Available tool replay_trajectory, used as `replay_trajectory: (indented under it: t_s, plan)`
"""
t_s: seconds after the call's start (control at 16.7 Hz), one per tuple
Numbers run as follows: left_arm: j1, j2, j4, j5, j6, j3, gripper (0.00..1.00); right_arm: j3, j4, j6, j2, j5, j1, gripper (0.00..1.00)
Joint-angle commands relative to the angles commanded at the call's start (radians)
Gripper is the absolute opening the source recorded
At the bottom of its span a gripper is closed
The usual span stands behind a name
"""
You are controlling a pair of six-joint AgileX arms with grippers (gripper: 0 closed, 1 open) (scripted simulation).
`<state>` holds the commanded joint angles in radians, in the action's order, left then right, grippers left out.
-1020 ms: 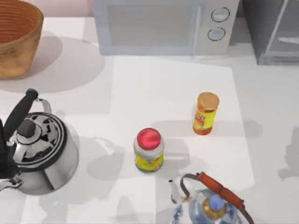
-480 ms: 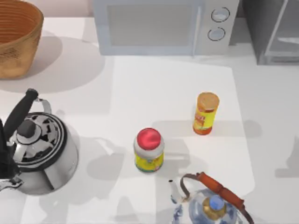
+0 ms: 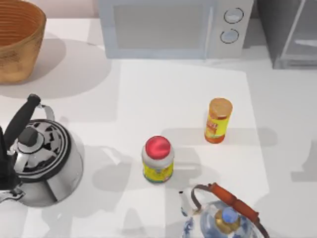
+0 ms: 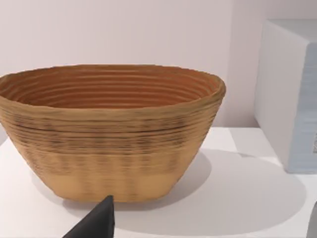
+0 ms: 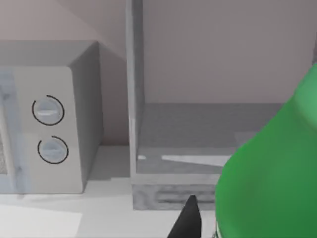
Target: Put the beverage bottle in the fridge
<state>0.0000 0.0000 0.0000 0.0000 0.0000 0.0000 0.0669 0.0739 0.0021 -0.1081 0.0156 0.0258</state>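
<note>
Seen from the right wrist, the small bright green plastic beverage bottle [image 5: 270,173] looms close to the camera, with one dark fingertip [image 5: 185,220] of the right gripper beside it; whether the fingers are pressing the bottle cannot be told. Behind the bottle stands the dark grey metallic fridge [image 5: 198,148], its interior open to view, next to the light grey microwave with two round knobs [image 5: 49,129]. In the top view the fridge [image 3: 290,32] sits at the upper right of the frame and the microwave [image 3: 173,27] at upper centre. An orange-yellow bottle with an orange cap [image 3: 218,120] stands right of centre, a yellow-labelled jar with a red lid [image 3: 158,159] near the middle, a shiny steel kettle [image 3: 42,158] at lower left, and a blue-and-white teapot [image 3: 223,215] at the bottom edge. A woven tan basket [image 3: 17,39] occupies the upper left. The left wrist view faces that basket [image 4: 109,129], with one dark fingertip [image 4: 96,223] of the left gripper low in the frame; its grip state cannot be told.
</note>
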Motion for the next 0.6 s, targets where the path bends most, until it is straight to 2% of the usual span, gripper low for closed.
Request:
replay_trajectory:
  t_s: [0.3,0.6]
  plan:
    - [0.000,0.000,0.000,0.000,0.000,0.000,1.00,0.182,0.210,0.012,-0.360,0.034,0.069,0.01]
    - [0.000,0.000,0.000,0.000,0.000,0.000,1.00,0.416,0.480,0.019,-0.955,0.082,0.153,0.01]
